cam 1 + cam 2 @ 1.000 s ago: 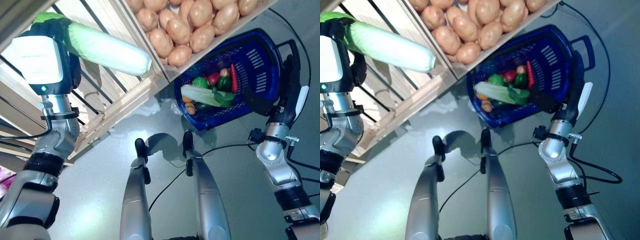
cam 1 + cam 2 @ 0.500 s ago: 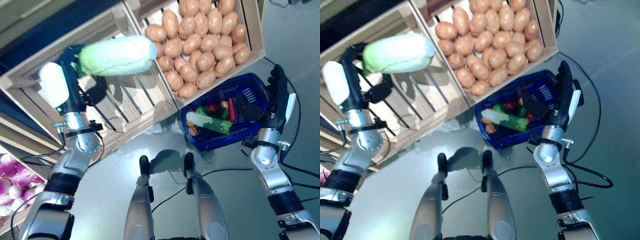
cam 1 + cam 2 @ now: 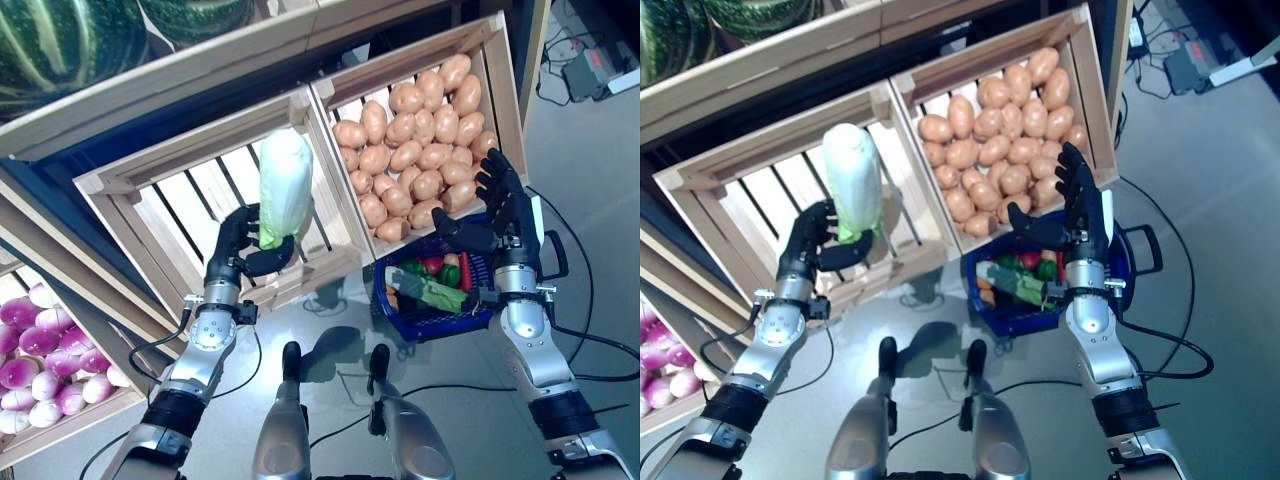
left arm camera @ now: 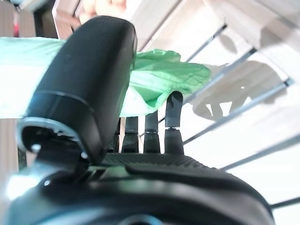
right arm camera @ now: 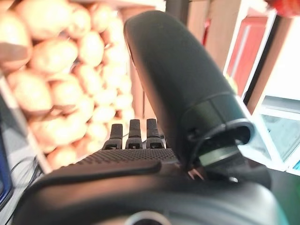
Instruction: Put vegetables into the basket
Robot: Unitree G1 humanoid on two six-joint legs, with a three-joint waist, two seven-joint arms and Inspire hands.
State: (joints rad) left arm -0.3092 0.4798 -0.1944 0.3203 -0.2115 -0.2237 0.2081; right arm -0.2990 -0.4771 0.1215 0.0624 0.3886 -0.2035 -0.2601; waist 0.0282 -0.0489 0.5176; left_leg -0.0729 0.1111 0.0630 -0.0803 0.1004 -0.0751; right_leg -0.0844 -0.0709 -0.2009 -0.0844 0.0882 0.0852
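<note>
My left hand [image 3: 238, 248] is shut on the leafy green end of a long pale napa cabbage [image 3: 285, 186] and holds it upright in front of the slatted wooden crate [image 3: 180, 205]. The cabbage also shows in the left wrist view [image 4: 154, 79], between my thumb and fingers. The blue plastic basket [image 3: 470, 322] stands on the floor below the potato crate and holds a pale leafy cabbage [image 3: 432, 296], green and red peppers and a red chilli. My right hand [image 3: 505, 205] is open, fingers straight, well above the basket, by the potato crate's right front corner.
A wooden stand of crates fills the back: a potato crate [image 3: 425, 150] right above the basket, a slatted crate by my left hand, purple-white vegetables [image 3: 35, 350] at lower left. Grey floor [image 3: 330, 310] lies in front.
The whole picture has shifted, so the camera has moved. My left hand has turned the cabbage from lying sideways to standing upright. My right hand stays open but has risen from the basket's rim to the potato crate's right side.
</note>
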